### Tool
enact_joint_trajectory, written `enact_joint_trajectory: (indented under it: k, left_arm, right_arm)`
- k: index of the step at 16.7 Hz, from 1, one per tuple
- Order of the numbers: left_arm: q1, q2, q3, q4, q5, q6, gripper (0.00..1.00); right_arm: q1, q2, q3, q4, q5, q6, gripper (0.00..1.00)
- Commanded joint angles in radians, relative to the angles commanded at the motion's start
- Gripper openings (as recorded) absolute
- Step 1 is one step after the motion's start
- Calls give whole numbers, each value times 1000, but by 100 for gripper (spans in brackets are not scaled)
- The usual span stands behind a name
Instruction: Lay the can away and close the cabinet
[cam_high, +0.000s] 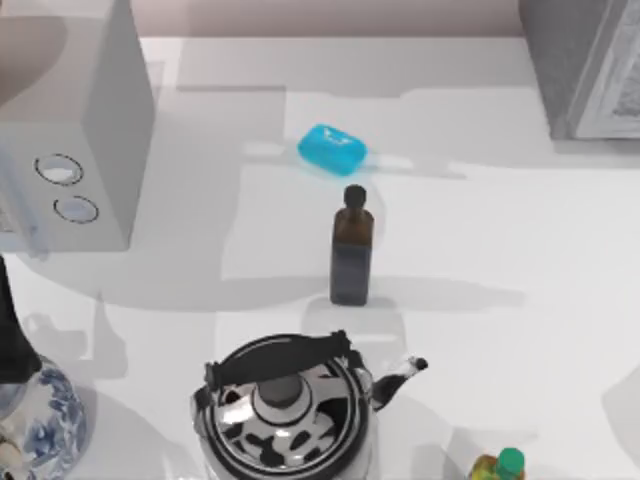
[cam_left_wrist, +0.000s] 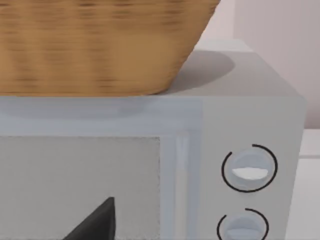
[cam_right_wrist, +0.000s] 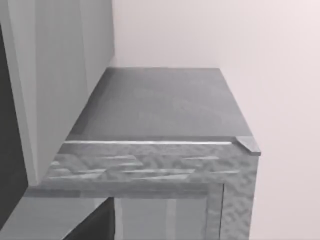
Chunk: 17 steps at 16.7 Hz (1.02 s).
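ok so the cabinet (cam_high: 585, 70) sits at the far right corner of the table (cam_high: 480, 250), grey speckled sides with the pale framed door facing into the scene, and the right wrist camera is looking down over its flat top (cam_right_wrist: 160, 105) from up close. My read is the right arm is up there because the door is its job. A dark wedge low in that view is probably part of the right gripper (cam_right_wrist: 95, 222), and I honestly can't tell if it's apart or together. Same story on the left: the left gripper (cam_left_wrist: 95, 222) is just a dark wedge in front of the white box (cam_left_wrist: 250, 125) with two round dials at the far left, state can't tell, looks parked to me. Where the can is, I can't tell either, and whether the door is fully shut is also unclear. Containers: a wicker basket (cam_left_wrist: 90, 45) rests on top of the white box, contents hidden. The brown bottle (cam_high: 352, 250) stands capped mid-table, with the blue block (cam_high: 332, 149) just beyond it. The kettle (cam_high: 285, 410) sits near with its lid on, the blue-and-white vase (cam_high: 40, 415) is near left, and the little yellow bottle (cam_high: 497, 467) is near right, all well apart from the cabinet, so nothing crowds the door
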<state>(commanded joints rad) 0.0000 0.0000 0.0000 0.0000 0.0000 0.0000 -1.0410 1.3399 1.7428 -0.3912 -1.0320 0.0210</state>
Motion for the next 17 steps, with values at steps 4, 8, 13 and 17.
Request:
enact_joint_trajectory:
  k: [4, 8, 13, 17]
  left_arm:
    - [0, 0, 0, 0, 0, 0, 100]
    - [0, 0, 0, 0, 0, 0, 100]
    - [0, 0, 0, 0, 0, 0, 100]
    - [0, 0, 0, 0, 0, 0, 100]
  right_arm:
    - [14, 5, 1, 0, 10, 1, 100]
    - [151, 31, 1, -26, 159, 5, 100]
    - [499, 52, 2, -59, 528, 12, 100]
    - [889, 43, -4, -73, 902, 13, 100]
